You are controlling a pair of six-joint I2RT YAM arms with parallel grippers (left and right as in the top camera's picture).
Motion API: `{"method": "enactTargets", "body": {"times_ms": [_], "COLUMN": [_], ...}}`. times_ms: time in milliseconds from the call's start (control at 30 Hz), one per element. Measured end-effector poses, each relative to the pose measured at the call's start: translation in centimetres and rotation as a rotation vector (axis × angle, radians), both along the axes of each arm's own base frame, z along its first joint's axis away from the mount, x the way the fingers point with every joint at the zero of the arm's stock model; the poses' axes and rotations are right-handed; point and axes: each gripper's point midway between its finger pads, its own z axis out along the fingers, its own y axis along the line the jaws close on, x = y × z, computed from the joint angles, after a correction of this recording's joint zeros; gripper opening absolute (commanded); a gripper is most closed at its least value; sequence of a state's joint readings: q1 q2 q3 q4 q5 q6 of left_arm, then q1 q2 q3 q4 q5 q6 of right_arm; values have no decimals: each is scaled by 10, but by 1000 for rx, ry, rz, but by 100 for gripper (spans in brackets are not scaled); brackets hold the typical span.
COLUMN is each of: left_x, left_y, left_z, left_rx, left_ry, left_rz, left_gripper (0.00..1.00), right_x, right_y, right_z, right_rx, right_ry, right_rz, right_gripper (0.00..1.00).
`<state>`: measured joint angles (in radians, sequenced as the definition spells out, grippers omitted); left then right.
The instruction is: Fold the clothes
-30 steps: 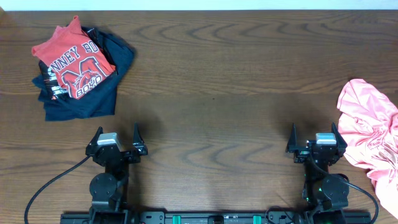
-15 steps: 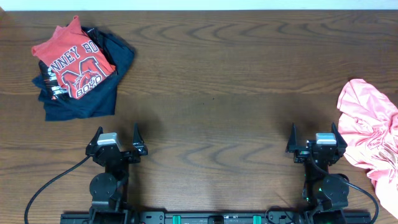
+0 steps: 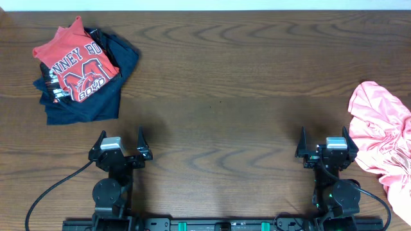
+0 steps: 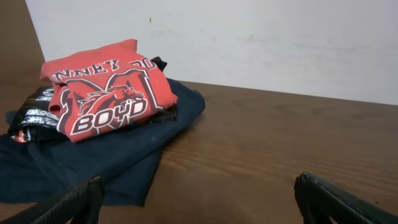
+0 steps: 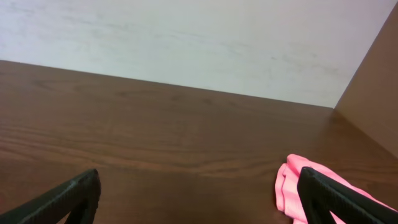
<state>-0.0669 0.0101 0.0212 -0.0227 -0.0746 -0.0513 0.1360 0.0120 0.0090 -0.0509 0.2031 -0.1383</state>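
This is a robotics lab bench. A dark brown wood-grain surface (image 3: 244,83) fills the view, and a plain white painted wall (image 4: 249,37) rises behind its far edge. Along its near edge, a black mounting rail (image 3: 212,224) carries a left black robot arm (image 3: 109,189) and a right black robot arm (image 3: 335,192).

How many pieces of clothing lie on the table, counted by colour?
Red T-shirt: 1
Navy garment: 1
Black garment with white print: 1
Pink garment: 1
Total: 4
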Motion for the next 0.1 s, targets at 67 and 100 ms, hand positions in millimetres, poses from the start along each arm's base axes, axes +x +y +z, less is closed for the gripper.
{"method": "enactTargets", "body": {"times_ms": [67,100], "left_x": [0,0], "left_y": [0,0], "left_z": [0,0], "left_rx": [0,0], "left_ry": [0,0], "left_rz": [0,0], "left_gripper": [98,98], "right_x": [0,0], "right_y": [0,0], "right_z": [0,0], "right_rx": [0,0], "right_ry": [0,0], "right_rz": [0,0], "right_gripper": [99,99]}}
